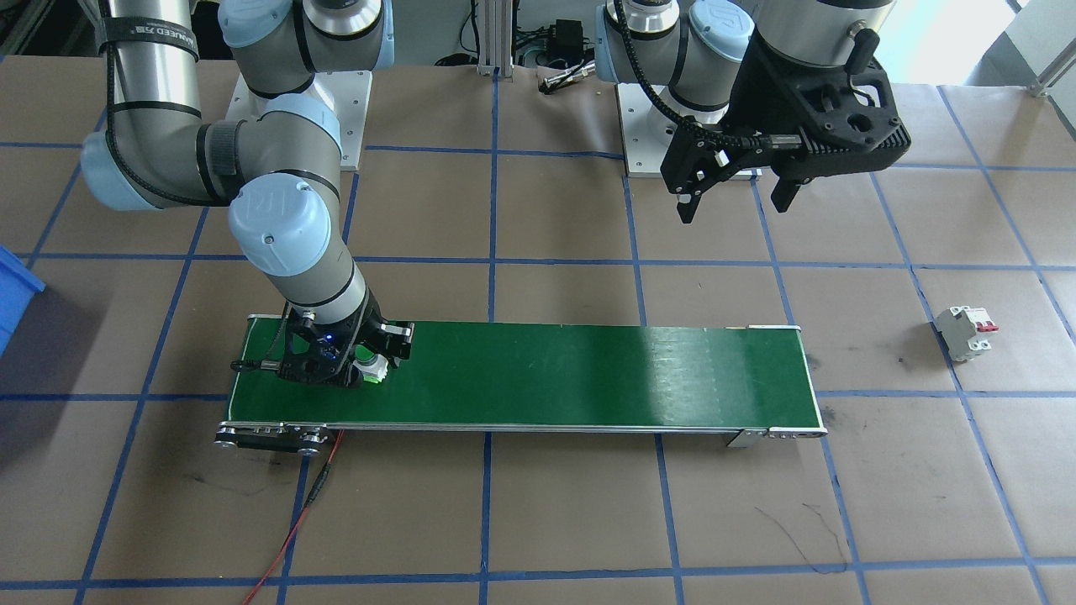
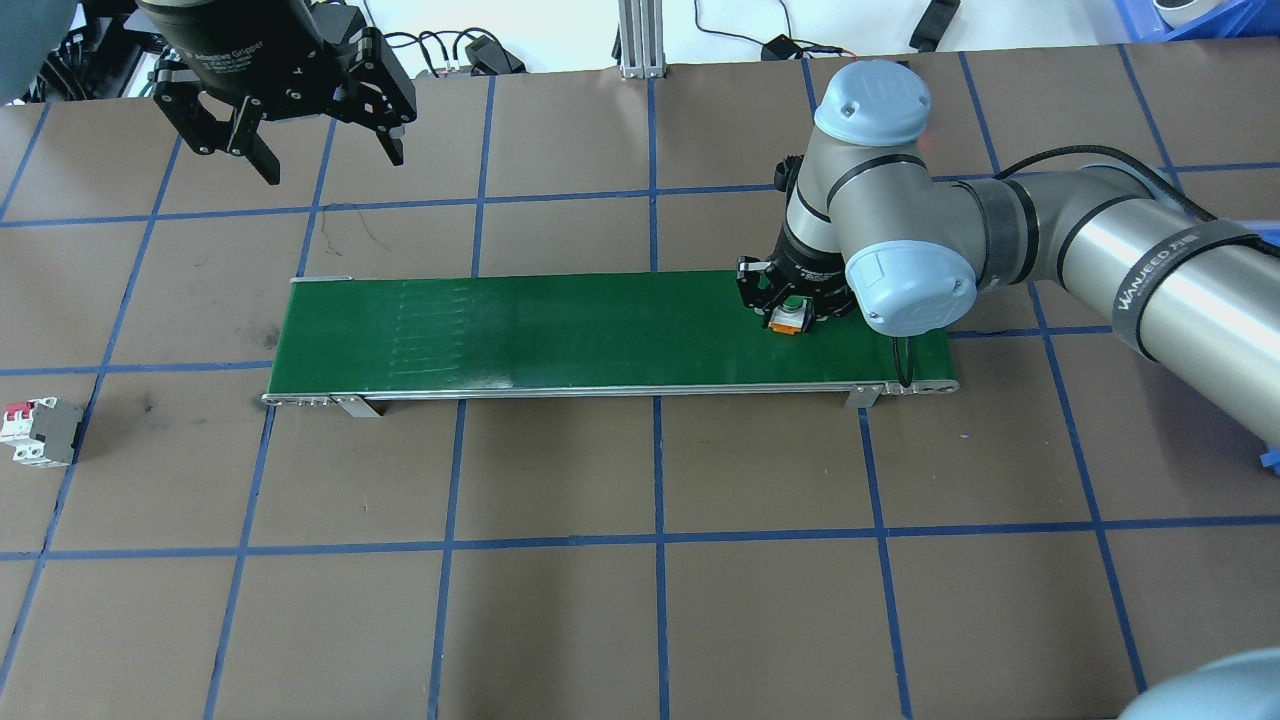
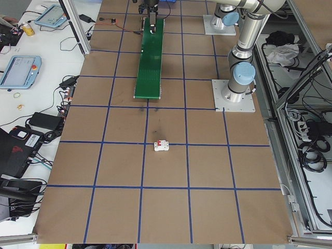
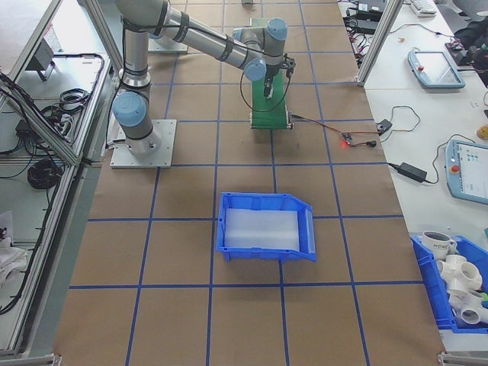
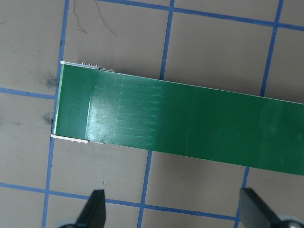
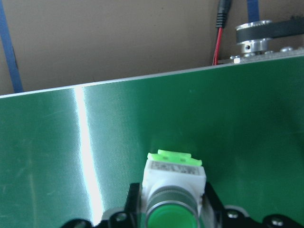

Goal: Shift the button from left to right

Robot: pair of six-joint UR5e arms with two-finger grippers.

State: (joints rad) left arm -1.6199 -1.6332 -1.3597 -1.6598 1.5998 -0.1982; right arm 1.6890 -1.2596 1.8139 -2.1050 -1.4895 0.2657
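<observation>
The button [image 6: 173,187], a green cap on a whitish body, stands on the green conveyor belt [image 6: 142,118] near its end on the robot's right. My right gripper [image 2: 790,312] is down on the belt [image 2: 560,330], its fingers [image 6: 134,202] pressed against both sides of the button [image 2: 787,318], shut on it. From the front the button [image 1: 371,370] shows just below that gripper [image 1: 368,363]. My left gripper [image 2: 333,165] hangs open and empty, high above the belt's left part; its fingertips [image 5: 96,209] frame the belt [image 5: 190,123] from above.
A white circuit breaker [image 2: 40,432] with red levers lies on the table left of the belt [image 1: 546,370]. A blue bin [image 4: 265,226] sits off the belt's right end. A red wire [image 1: 294,521] runs from the belt's motor end toward the table's front edge.
</observation>
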